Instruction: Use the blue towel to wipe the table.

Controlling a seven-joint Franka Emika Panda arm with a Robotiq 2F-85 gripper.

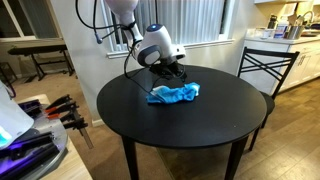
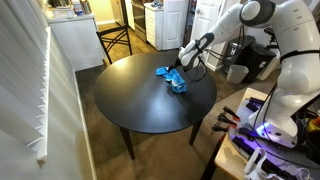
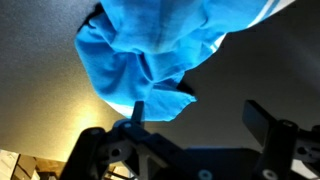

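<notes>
The bright blue cloth towel (image 1: 174, 94) lies crumpled in a loose heap on the round black table (image 1: 180, 125). It sits off centre, toward the edge nearest the white robot arm (image 1: 152, 42). In both exterior views it is a small, bunched patch (image 2: 173, 79), longer than it is wide, with raised folds rather than a flat spread.

In the wrist view the towel (image 3: 165, 45) fills the upper part of the picture. Its fabric is soft and matte, sky blue with white stripes and edges, gathered into deep creases with darker shadows between them. One ragged lobe hangs down toward the claw. The bare tabletop (image 3: 265, 60) around it looks dull grey-black.

The black two-finger gripper (image 3: 194, 108) is spread wide, its jaws well apart and clamping nothing. One fingertip (image 3: 137, 108) sits right at the towel's lower edge, and the other finger stands clear over bare table. In an exterior view the gripper (image 1: 170, 76) hangs low, just over the towel's far side.

A black metal chair (image 1: 262, 66) stands beside the table. The clutter on the kitchen counter (image 1: 290, 28) behind it is too small for any label to be read.
</notes>
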